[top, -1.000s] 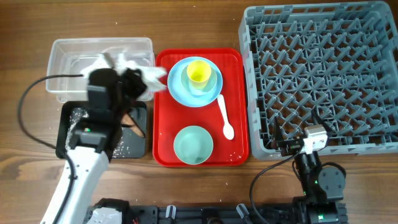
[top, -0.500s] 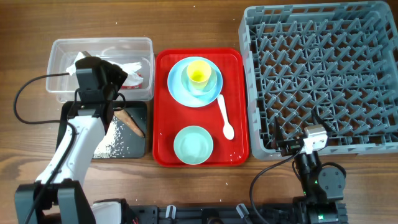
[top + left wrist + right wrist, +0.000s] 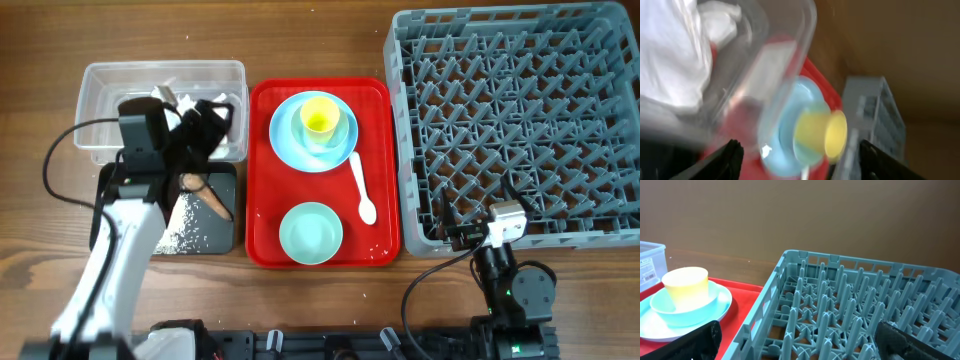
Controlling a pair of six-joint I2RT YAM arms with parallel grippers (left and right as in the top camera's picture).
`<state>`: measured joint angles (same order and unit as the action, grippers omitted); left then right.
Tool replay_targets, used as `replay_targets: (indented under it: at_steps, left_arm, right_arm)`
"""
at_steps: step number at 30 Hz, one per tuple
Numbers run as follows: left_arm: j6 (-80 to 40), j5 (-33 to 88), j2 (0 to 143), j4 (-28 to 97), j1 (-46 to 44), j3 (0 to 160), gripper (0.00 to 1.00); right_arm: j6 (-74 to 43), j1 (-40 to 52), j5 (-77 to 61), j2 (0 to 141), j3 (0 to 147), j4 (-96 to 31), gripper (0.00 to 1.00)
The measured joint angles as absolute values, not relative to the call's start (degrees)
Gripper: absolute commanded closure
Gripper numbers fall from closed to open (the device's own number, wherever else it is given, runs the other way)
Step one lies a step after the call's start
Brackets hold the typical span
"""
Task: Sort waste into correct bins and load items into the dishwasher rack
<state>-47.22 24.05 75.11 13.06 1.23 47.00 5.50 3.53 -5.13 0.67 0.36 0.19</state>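
My left gripper (image 3: 208, 124) hangs open over the right end of the clear bin (image 3: 100, 80), nothing between its fingers (image 3: 729, 156). Crumpled white tissue (image 3: 670, 55) lies inside that bin (image 3: 765, 60). The black bin (image 3: 225, 235) in front holds a brown food piece (image 3: 207, 196) and whitish crumbs (image 3: 182, 234). On the red tray (image 3: 262, 200) sit a light blue plate (image 3: 285, 135), a small blue bowl with the yellow cup (image 3: 319, 116), a white spoon (image 3: 362, 188) and a pale green bowl (image 3: 311, 232). My right gripper (image 3: 802, 342) is open at the near edge of the grey dishwasher rack (image 3: 520, 120).
The left arm's cable (image 3: 55, 165) loops over the table left of the bins. The rack (image 3: 850, 310) fills the right wrist view, with the cup (image 3: 686, 285) and tray (image 3: 740, 305) to its left. Bare wood lies behind the bins and tray.
The left gripper lowered the white tissue over the clear bin and opened, leaving the tissue in the bin. The right arm has not moved.
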Motion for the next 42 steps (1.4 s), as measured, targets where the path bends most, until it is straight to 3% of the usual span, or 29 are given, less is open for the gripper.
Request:
replay_targets:
  at_steps: [8, 10, 13, 18, 22, 26, 30, 36, 42]
  left_arm:
    - [-40.8, 29.3, 67.7, 40.3, -9.7, 47.4, 0.84]
    - [-40.0, 26.4, 67.7, 45.7, -12.8, 47.2, 0.9]
    - [-39.0, 20.6, 67.7, 50.7, -17.6, 47.1, 0.93]
    - [-38.6, 15.3, 67.7, 47.8, -25.3, 47.1, 0.94]
    - [-38.3, 10.6, 67.7, 45.8, -28.8, 47.1, 0.86]
    - [-38.2, 7.4, 67.7, 45.3, -29.0, 47.1, 0.96]
    - [-38.0, 6.6, 67.7, 45.0, -29.0, 47.1, 0.96]
    - [-38.0, 6.2, 67.7, 44.9, -29.5, 47.1, 0.96]
    - [-38.0, 6.2, 68.0, 44.9, -29.5, 47.1, 0.96]
  right_arm:
    - [5.5, 3.5, -5.1, 0.6, 0.4, 0.2, 0.0]
    - [5.5, 3.5, -5.1, 0.6, 0.4, 0.2, 0.0]
    - [5.5, 3.5, -5.1, 0.6, 0.4, 0.2, 0.0]
    - [5.5, 3.5, -5.1, 0.6, 0.4, 0.2, 0.0]
    - [5.5, 3.5, -5.1, 0.6, 0.3, 0.2, 0.0]
    - [5.5, 3.5, -5.1, 0.6, 0.4, 0.2, 0.0]
    - [5.0, 3.5, -6.0, 0.6, 0.4, 0.2, 0.0]
    - [-18.9, 3.5, -12.6, 0.7, 0.5, -0.6, 0.0]
    - [-31.0, 3.5, -14.2, 4.7, 6.4, -12.3, 0.0]
